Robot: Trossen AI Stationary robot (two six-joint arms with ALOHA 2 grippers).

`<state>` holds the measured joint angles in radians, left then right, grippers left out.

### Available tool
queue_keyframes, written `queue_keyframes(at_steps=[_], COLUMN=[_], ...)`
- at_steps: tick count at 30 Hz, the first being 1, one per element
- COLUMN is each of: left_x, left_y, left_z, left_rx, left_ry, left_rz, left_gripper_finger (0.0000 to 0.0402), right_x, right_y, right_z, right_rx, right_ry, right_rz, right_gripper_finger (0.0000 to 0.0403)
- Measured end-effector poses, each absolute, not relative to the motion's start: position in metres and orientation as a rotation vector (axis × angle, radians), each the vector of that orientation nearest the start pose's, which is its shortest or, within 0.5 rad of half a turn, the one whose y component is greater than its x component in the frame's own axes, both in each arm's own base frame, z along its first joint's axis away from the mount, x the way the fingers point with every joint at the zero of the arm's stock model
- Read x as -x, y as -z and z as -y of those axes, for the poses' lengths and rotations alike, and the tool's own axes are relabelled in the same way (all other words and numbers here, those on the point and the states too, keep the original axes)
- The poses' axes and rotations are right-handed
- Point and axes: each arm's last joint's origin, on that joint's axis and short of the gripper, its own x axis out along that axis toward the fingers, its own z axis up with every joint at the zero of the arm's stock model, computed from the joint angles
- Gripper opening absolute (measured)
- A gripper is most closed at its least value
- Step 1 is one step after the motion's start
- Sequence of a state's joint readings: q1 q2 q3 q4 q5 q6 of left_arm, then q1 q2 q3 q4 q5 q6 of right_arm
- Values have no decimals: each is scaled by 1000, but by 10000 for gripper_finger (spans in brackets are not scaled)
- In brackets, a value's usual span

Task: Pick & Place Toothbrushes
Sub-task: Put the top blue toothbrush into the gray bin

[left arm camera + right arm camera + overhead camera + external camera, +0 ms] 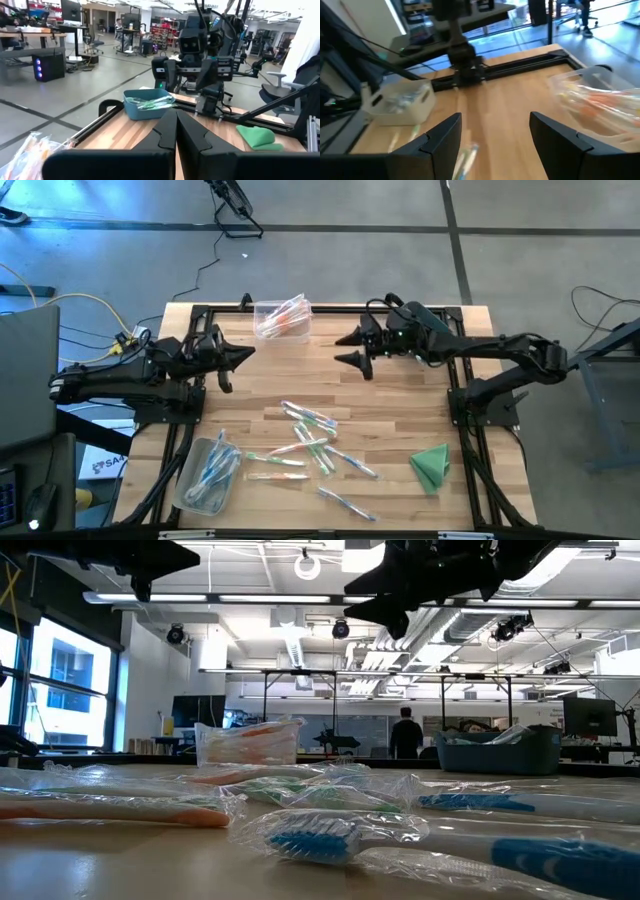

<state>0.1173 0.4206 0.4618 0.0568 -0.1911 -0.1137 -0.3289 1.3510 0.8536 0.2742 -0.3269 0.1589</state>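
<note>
The toothbrushes (pixel 312 442) lie scattered across the near middle of the wooden worktop (pixel 390 395), each in a clear wrapper, with blue, green or orange accents. From above they are too thin to count surely, and several overlap. More sit in a clear bin (pixel 208 473) at the near left corner, and orange ones fill another clear bin (pixel 282 317) at the far edge; the wrappers and bin walls blur what is inside both. In the low view the nearest brush (pixel 330 835) shows blue bristles, but its handle is cut off at the right edge.

The left tool (pixel 238 356) hangs above the far left of the worktop with its fingers pressed together and nothing between them; the left wrist view shows the two dark fingers (pixel 165 135) meeting in a tight seam. The right tool (pixel 350 350) hovers over the far middle, well apart from the scattered brushes, its fingers (pixel 442 137) spread wide and empty.

A folded green cloth (pixel 431 464) rests at the near right. In the low view both tools show only as dark shapes cut off at the top edge.
</note>
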Motion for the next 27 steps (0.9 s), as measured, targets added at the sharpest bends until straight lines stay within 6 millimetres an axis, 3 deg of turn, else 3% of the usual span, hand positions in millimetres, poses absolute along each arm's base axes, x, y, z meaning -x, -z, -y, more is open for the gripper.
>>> queue_keyframes(at_steps=[10,21,27], left_x=[-116,-116,-116], left_y=[-290,-290,-290], left_z=[-20,-20,-20], left_rx=[123,221,219], left_ry=[-326,-320,-320], left_rz=[111,128,127], left_gripper_finger=[0,0,0], right_x=[-295,-321,-334], right_y=[-263,-207,-172], right_z=[66,35,19], right_rx=[-286,-301,-286], right_ry=[-99,-232,-216], right_rz=[-304,-538,-639], right_gripper_finger=[226,226,226])
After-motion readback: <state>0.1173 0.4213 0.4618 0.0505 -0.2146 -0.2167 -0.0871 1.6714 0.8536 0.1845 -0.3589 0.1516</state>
